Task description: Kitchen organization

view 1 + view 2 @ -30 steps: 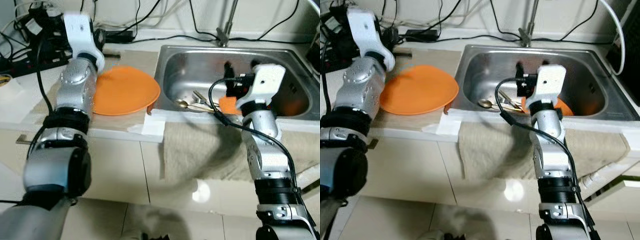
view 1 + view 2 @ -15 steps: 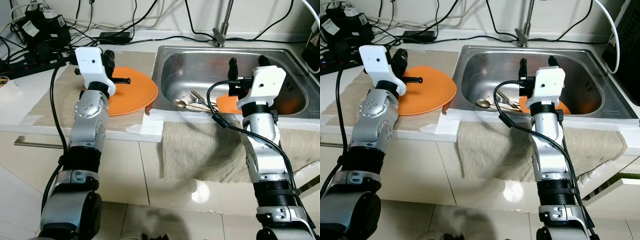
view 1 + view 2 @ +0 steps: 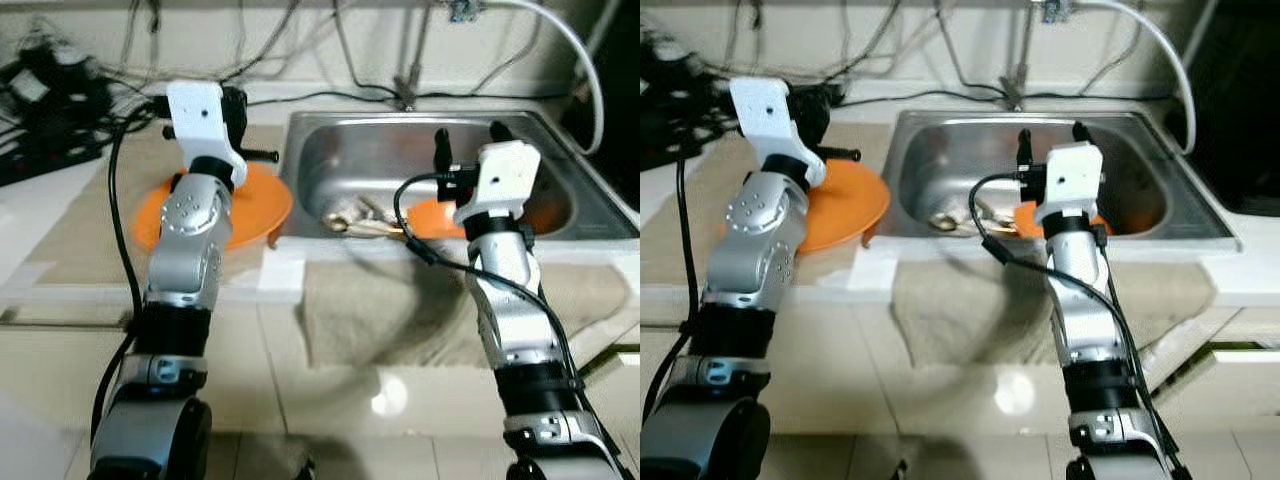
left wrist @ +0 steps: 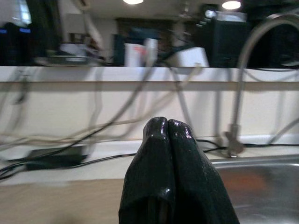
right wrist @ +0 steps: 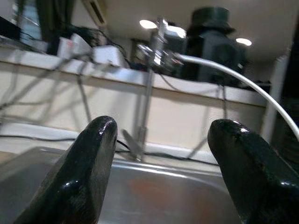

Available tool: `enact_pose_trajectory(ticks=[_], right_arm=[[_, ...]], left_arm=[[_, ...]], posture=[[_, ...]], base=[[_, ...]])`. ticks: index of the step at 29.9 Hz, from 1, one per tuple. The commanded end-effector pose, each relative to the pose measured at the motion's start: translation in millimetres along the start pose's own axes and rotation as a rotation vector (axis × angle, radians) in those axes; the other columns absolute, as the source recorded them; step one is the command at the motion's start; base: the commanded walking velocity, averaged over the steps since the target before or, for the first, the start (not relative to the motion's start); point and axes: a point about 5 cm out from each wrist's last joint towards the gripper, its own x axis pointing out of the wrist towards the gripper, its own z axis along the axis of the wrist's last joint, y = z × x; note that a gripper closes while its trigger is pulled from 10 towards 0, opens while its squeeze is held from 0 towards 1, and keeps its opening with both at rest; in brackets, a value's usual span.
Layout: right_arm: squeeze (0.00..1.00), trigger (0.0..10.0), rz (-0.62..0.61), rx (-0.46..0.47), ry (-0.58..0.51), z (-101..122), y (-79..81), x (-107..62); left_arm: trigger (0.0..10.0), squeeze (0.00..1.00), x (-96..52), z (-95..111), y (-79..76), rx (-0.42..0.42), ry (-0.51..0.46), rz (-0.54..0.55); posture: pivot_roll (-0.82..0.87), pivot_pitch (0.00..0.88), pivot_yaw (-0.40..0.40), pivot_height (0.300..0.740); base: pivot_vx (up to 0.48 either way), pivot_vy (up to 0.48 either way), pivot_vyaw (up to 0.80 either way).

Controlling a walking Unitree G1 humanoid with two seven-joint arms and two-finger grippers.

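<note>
The plate (image 3: 255, 205) lies on the counter (image 3: 70, 220), left of the sink (image 3: 330, 165). Spoons (image 3: 360, 222) lie in the sink. A towel (image 3: 400, 305) hangs before it. The tap (image 3: 405, 90) stands behind.

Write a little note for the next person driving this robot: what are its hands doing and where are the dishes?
Left gripper: shut, empty, held above the orange plate on the counter mat.
Right gripper: open, empty, raised over the sink.
In the sink: spoons and forks and another orange dish.
Done: nothing visibly put away yet.
Left: clear the sink, sort plate and cutlery.
</note>
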Motion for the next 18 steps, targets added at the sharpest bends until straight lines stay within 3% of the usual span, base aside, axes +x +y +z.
enact_pose_trajectory(ticks=[1,5,18], right_arm=[[0.0,10.0,0.014,0.001,0.027,-5.6,2.4,-2.1],[0.0,10.0,0.024,0.003,0.035,-8.0,4.1,-2.6],[0.0,10.0,0.058,0.002,0.06,-13.1,6.8,-4.7]], left_arm=[[10.0,0.0,0.2,1.0,0.6,0.009,0.012,0.008],[10.0,0.0,-0.4,0.7,0.6,0.003,0.026,0.017],[10.0,0.0,-0.7,0.0,6.5,0.011,0.055,0.083]], posture=[[0.0,0.0,0.039,0.74],[0.0,0.0,0.038,0.74],[0.0,0.0,0.034,0.74]], base=[[0.435,0.0,0.0],[0.402,0.15,0.0],[0.0,0.0,0.0]])
